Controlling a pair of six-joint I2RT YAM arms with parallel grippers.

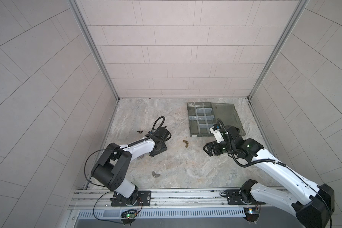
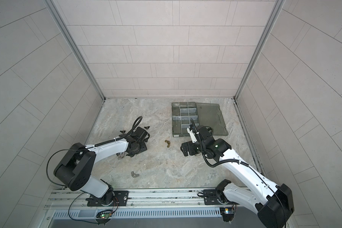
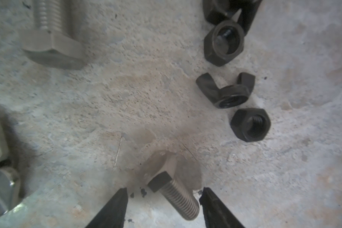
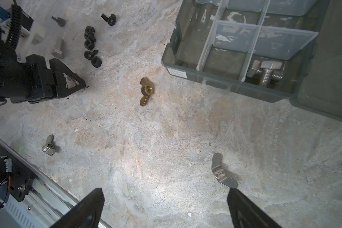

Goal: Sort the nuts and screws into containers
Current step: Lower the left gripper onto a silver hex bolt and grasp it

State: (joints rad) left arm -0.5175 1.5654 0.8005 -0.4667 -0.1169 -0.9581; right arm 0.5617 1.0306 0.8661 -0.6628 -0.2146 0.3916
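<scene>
My left gripper (image 3: 164,190) is low over the table, jaws open around a silver screw (image 3: 176,199) that lies between them; a gap shows on one side. Another screw (image 3: 51,37) and several black nuts (image 3: 227,92) lie just beyond it. My right gripper (image 4: 165,192) hangs open and empty above bare table, a silver wing nut (image 4: 222,173) beside one fingertip. A brass wing nut (image 4: 145,90) lies mid-table. The containers are compartments of the smoky-grey organizer box (image 1: 192,126), and one near compartment holds two screws (image 4: 267,73).
The box's open lid (image 1: 227,116) lies flat to its right, partly under my right wrist. Another silver wing nut (image 1: 155,174) sits near the front rail (image 1: 176,195). Tiled walls close in the table on three sides.
</scene>
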